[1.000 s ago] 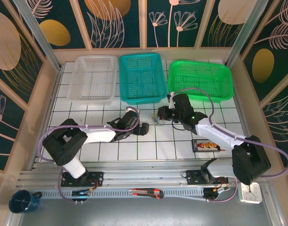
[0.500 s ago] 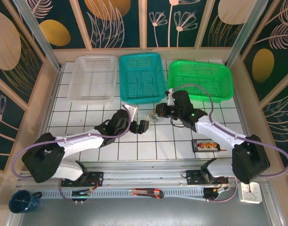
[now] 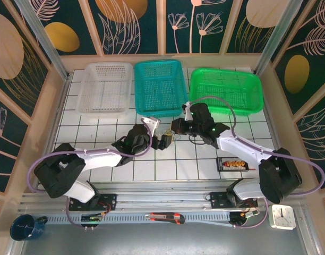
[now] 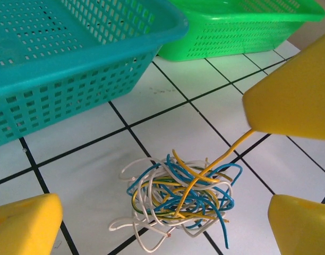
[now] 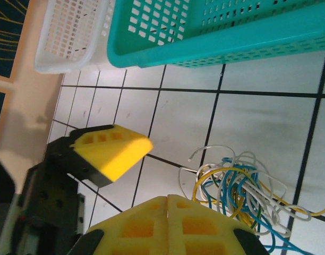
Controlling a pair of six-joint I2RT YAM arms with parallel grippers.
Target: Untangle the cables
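The cables (image 4: pixel 178 204) hang as 1 roundish clump of blue, white and yellow wire above the white tiled table (image 4: pixel 168 101), just in front of the teal basket (image 4: pixel 72 69), so the clump has no clear long axis. 1 yellow cable (image 4: pixel 234 149) does point out of it: in the left wrist view it runs taut up and to the right, from the middle of the clump to my right gripper (image 5: pixel 168 207). A blue end trails toward the near edge of that view and white ends toward the lower left.

My right gripper has its 2 fingers pressed together, clamped on that yellow cable, and hangs just above and beside the clump. My left gripper (image 4: pixel 165 220) stands with its jaws wide apart, 1 finger on each side of the clump, holding nothing.

In the top view, 1 second ago my left gripper was close to the clump. Now it is right at it, and my right gripper (image 3: pixel 176 126) has shifted a little to the left.
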